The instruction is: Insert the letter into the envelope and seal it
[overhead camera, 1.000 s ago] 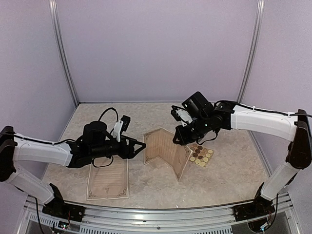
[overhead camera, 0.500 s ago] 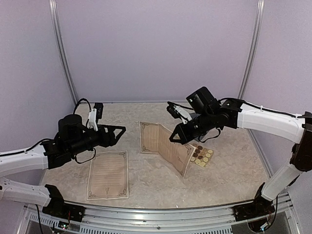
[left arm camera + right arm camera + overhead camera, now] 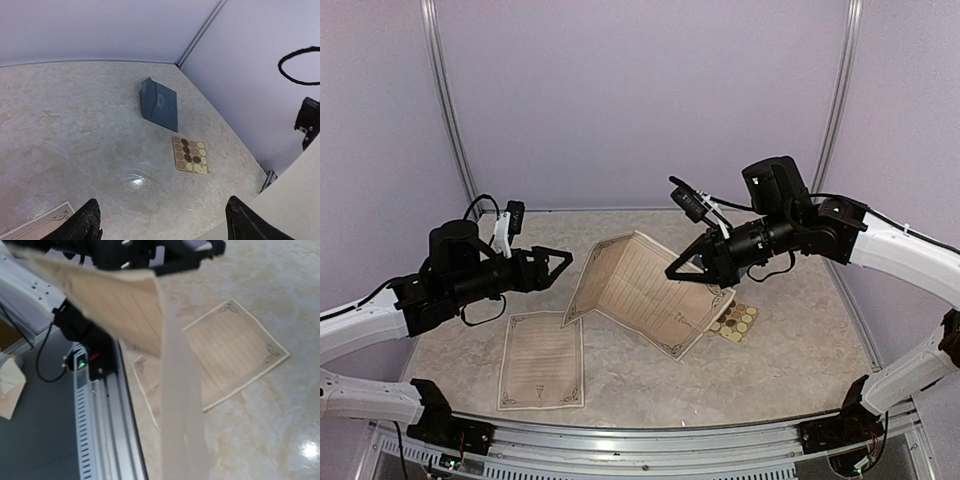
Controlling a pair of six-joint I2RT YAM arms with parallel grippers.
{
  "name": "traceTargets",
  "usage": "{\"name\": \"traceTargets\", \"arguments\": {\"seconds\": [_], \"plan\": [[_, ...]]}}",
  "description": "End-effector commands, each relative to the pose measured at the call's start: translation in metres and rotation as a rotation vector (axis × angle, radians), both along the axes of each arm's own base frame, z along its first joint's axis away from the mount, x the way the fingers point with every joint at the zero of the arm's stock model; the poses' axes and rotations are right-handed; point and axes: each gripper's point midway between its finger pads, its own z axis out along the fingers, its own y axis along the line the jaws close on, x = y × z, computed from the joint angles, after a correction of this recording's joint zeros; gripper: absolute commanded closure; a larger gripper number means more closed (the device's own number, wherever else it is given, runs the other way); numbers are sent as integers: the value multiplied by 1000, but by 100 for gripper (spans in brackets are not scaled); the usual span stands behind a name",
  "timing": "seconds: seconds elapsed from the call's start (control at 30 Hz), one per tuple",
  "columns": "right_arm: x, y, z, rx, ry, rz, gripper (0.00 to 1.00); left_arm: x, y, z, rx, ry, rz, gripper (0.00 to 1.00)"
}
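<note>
Letter (image 3: 640, 290) pinched at far edge in closed right hand (image 3: 672, 275). Left hand (image 3: 563, 268) at its 9 o'clock, spread wide, empty.

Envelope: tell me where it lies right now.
Left wrist view shows the envelope lying on the table toward the far corner, just beyond the sticker sheet, not touching it.

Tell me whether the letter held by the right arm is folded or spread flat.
Partly folded: the letter bends along a crease, its panels angled, pinched in the right fingers.
</note>
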Motion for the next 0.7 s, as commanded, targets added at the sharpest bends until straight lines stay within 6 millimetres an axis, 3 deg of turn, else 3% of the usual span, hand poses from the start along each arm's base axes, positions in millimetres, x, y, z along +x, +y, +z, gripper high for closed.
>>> {"name": "traceTargets", "arguments": {"seconds": [0.0, 0.17, 0.33, 0.67], "plan": [[-13, 6, 2, 55, 10, 74, 100, -48, -56, 37, -38, -119, -335, 18], [-22, 10, 3, 85, 33, 134, 100, -78, -79, 49, -91, -150, -502, 17], [-38, 9, 13, 135, 47, 231, 100, -82, -87, 43, -68, -143, -542, 17], [-46, 8, 12, 139, 56, 282, 100, -101, -106, 52, -80, -151, -685, 19]]}}
